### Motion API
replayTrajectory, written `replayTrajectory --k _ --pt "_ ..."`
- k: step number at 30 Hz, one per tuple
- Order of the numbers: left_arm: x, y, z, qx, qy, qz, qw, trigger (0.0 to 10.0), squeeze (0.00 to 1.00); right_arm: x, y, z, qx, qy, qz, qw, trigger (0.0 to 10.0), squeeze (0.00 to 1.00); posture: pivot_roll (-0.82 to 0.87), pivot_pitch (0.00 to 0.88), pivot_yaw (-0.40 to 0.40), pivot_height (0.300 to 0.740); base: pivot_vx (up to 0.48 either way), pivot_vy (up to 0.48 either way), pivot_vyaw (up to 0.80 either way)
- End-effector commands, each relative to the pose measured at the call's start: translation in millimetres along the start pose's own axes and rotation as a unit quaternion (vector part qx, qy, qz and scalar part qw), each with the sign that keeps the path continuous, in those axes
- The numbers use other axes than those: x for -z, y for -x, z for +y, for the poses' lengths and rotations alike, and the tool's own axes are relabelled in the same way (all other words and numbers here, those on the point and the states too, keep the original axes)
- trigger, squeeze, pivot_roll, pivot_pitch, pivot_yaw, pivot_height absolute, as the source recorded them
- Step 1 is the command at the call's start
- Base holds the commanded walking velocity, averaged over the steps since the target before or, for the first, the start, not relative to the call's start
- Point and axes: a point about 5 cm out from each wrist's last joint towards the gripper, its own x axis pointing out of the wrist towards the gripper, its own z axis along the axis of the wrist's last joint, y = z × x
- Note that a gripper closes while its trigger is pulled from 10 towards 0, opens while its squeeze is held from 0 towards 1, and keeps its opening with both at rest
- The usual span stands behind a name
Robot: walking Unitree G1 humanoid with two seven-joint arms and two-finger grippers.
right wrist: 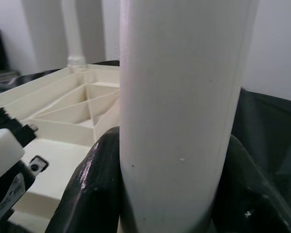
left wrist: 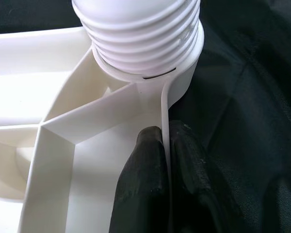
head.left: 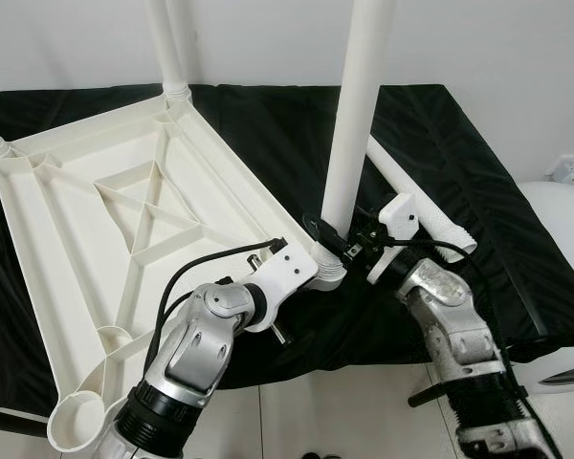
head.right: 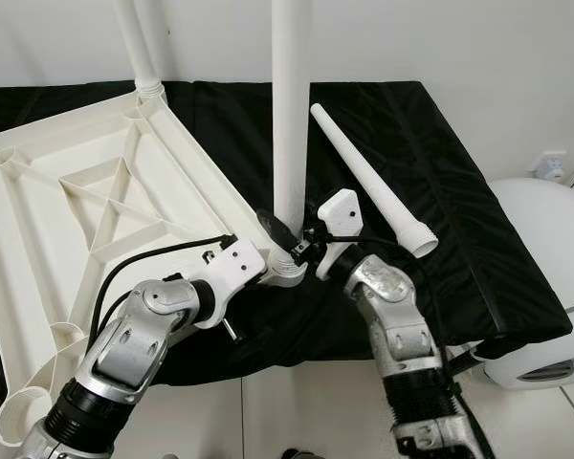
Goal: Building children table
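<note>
An upturned white tabletop (head.left: 124, 220) lies ribbed side up on a black cloth (head.left: 440, 172). The left gripper (left wrist: 166, 145) sits at the tabletop's near corner, its two black fingers (left wrist: 143, 184) closed on the thin rim wall just short of the corner socket (left wrist: 184, 82). Directly ahead of those fingers the threaded end of an upright leg (head.left: 359, 115) sits in that socket, several thread rings still showing above the collar. The right gripper (right wrist: 167, 194) meets the same leg from the opposite side, just above the socket; its fingers (right wrist: 92, 189) clasp the white shaft on both flanks. A loose leg (head.right: 368, 177) lies on the cloth just beyond the right gripper, threaded end toward the cloth's near edge. Far beyond the left gripper, at the opposite corner of the tabletop, another fitted leg (head.left: 167, 48) stands upright against the white wall (head.left: 478, 48)
</note>
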Motion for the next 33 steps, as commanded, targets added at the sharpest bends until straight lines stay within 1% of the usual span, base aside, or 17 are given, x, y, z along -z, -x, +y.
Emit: replayTrajectory --k 1,6,9,13,15,19,21,24,25,26,27,29,30,33 --pt "-2 0.2 0.7 -0.034 0.002 -0.021 0.999 10.0 0.00 61 25.9 10.3 -0.025 -0.090 0.129 0.987 10.0 0.00 -0.06 0.179 -0.023 0.740 0.000 0.000 0.00" --pt "-2 0.5 1.4 -0.038 0.004 -0.021 0.999 10.0 0.00 60 25.6 0.9 -0.059 -0.095 0.125 0.986 10.0 0.00 -0.06 0.179 -0.025 0.740 0.000 0.000 0.00" --pt "-2 0.6 1.3 -0.039 0.004 -0.021 0.999 10.0 0.00 59 24.0 0.2 -0.070 -0.093 0.121 0.986 10.0 0.00 -0.06 0.179 -0.025 0.740 0.000 0.000 0.00" --pt "-2 1.0 1.2 -0.040 0.005 -0.021 0.999 10.0 0.00 56 20.6 3.7 -0.082 -0.087 0.117 0.986 10.0 0.00 -0.05 0.180 -0.031 0.740 0.000 0.000 0.00" --pt "-1 1.8 2.2 -0.044 0.006 -0.019 0.999 10.0 0.00 55 18.9 7.5 -0.077 -0.093 0.108 0.987 10.0 0.00 -0.05 0.184 -0.031 0.740 0.000 0.000 0.00" --pt "0 2.6 2.9 -0.046 0.008 -0.018 0.999 10.0 0.00 58 23.2 23.4 -0.080 -0.102 0.099 0.987 10.0 0.00 -0.06 0.187 -0.029 0.740 0.000 0.000 0.00" --pt "0 2.6 3.0 -0.046 0.008 -0.018 0.999 10.0 0.00 59 23.8 25.0 -0.079 -0.104 0.098 0.987 10.0 0.00 -0.06 0.187 -0.029 0.740 0.000 0.000 0.00" --pt "-1 2.2 3.8 -0.046 0.008 -0.019 0.999 10.0 0.00 59 24.2 34.3 -0.065 -0.119 0.084 0.987 10.0 0.00 -0.06 0.187 -0.028 0.740 0.000 0.000 0.00" --pt "-1 2.2 3.8 -0.046 0.008 -0.019 0.999 10.0 0.00 59 24.2 34.3 -0.065 -0.119 0.084 0.987 10.0 0.00 -0.06 0.187 -0.028 0.740 0.000 0.000 0.00" --pt "-2 1.8 4.0 -0.046 0.008 -0.020 0.999 10.0 0.00 59 24.3 39.4 -0.058 -0.126 0.077 0.987 10.0 0.00 -0.06 0.187 -0.026 0.740 0.000 0.000 0.00" --pt "-2 1.8 4.0 -0.046 0.008 -0.020 0.999 10.0 0.00 59 24.3 39.4 -0.058 -0.126 0.077 0.987 10.0 0.00 -0.06 0.187 -0.026 0.740 0.000 0.000 0.00" --pt "-2 1.4 3.7 -0.044 0.008 -0.022 0.999 10.0 0.00 60 24.2 46.2 -0.051 -0.138 0.073 0.986 10.0 0.00 -0.07 0.188 -0.024 0.740 0.000 0.000 0.00" --pt "-2 1.4 3.7 -0.044 0.008 -0.022 0.999 10.0 0.00 60 24.2 46.2 -0.051 -0.138 0.073 0.986 10.0 0.00 -0.07 0.188 -0.024 0.740 0.000 0.000 0.00" --pt "-3 0.8 3.2 -0.042 0.007 -0.023 0.999 10.0 0.00 60 24.0 53.2 -0.040 -0.147 0.072 0.986 10.0 0.00 -0.07 0.188 -0.022 0.740 0.000 0.000 0.00"
